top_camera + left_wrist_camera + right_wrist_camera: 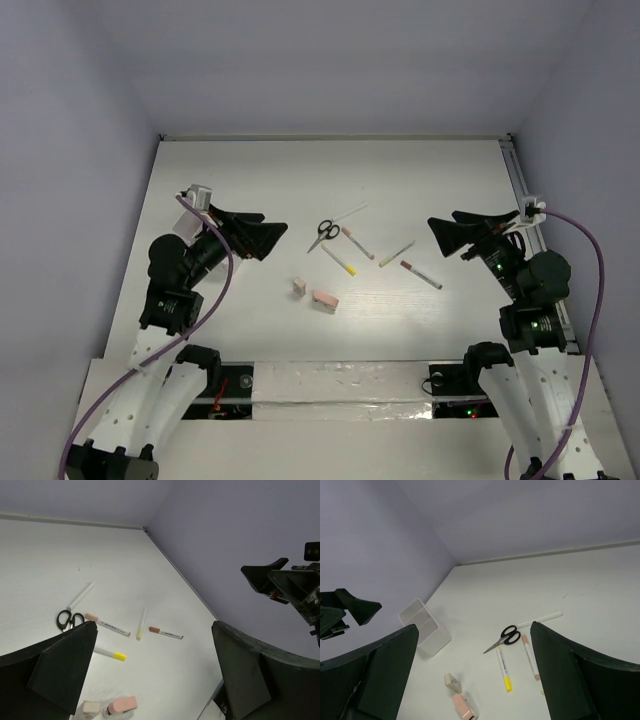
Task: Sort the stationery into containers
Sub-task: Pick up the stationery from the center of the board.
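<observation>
At right wrist and partly at top external, white box [436, 639]

White surface [330, 170]. Between the left jaws and the right jaws lie scissors [323, 233] and a plain pen [345, 214], pink-ended pen [357, 242] and yellow-ended pen [339, 262]. The green-ended pen [396, 254] and brown-ended pen [421, 274] lie closer to the right jaws. The small eraser [299, 287] and large eraser [324, 300] lie closer to the left jaws. A white box [425, 627] stands near the left jaws.

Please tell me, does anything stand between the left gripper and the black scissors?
Nothing visible does. Only bare table lies between the open left gripper and the scissors; the pens lie past the scissors.
</observation>
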`<state>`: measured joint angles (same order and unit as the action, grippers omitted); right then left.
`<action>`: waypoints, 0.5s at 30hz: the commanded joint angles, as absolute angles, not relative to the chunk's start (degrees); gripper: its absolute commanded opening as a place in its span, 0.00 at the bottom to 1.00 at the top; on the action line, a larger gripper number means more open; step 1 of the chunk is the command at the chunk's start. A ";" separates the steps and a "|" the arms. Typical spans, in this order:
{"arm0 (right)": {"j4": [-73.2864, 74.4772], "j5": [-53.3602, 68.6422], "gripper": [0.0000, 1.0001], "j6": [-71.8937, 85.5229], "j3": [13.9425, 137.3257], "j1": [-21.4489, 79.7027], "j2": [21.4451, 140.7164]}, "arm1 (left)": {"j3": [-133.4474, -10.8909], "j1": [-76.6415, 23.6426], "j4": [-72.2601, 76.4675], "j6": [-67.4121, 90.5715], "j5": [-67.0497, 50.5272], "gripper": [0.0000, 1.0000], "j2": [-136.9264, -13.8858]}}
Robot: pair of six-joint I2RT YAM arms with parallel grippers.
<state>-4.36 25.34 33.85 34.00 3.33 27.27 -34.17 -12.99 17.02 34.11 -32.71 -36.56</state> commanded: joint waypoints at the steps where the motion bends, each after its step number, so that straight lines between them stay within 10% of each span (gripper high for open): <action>1: -6.15 25.93 1.00 32.96 33.75 2.90 27.07 | -32.70 -12.48 15.20 32.86 -33.74 0.99 -35.42; 15: -5.89 29.62 1.00 33.31 32.78 2.90 33.65 | -33.84 -38.75 0.09 30.85 6.72 0.99 -45.17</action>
